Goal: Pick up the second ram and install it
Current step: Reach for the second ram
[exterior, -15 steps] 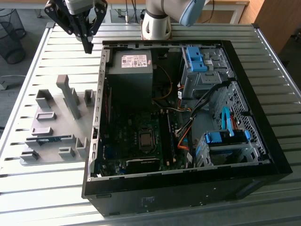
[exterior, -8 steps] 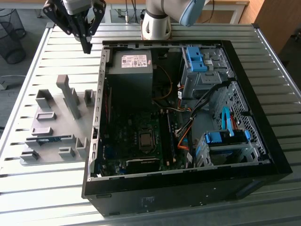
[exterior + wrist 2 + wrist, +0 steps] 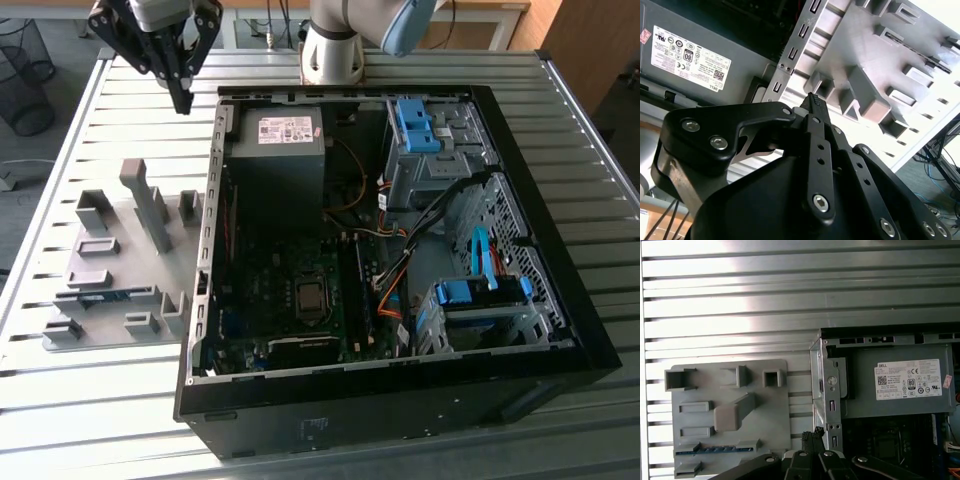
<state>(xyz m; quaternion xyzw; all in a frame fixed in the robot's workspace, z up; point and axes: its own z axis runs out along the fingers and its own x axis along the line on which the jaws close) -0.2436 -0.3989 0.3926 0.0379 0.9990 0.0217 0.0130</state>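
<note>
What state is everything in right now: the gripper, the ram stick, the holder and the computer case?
gripper, fingers shut, empty, above the table beside the computer case.
second ram, on edge in a grey holder slot, not gripped.
grey holder, flat on the table.
computer case, lying on its side, open.

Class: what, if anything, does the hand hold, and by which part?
Nothing. The hand is shut and empty; the second ram sits in the grey holder.

bright daylight, harsh glare on the slatted table [image 3: 790,285], deep shadow inside the computer case [image 3: 400,415]
</note>
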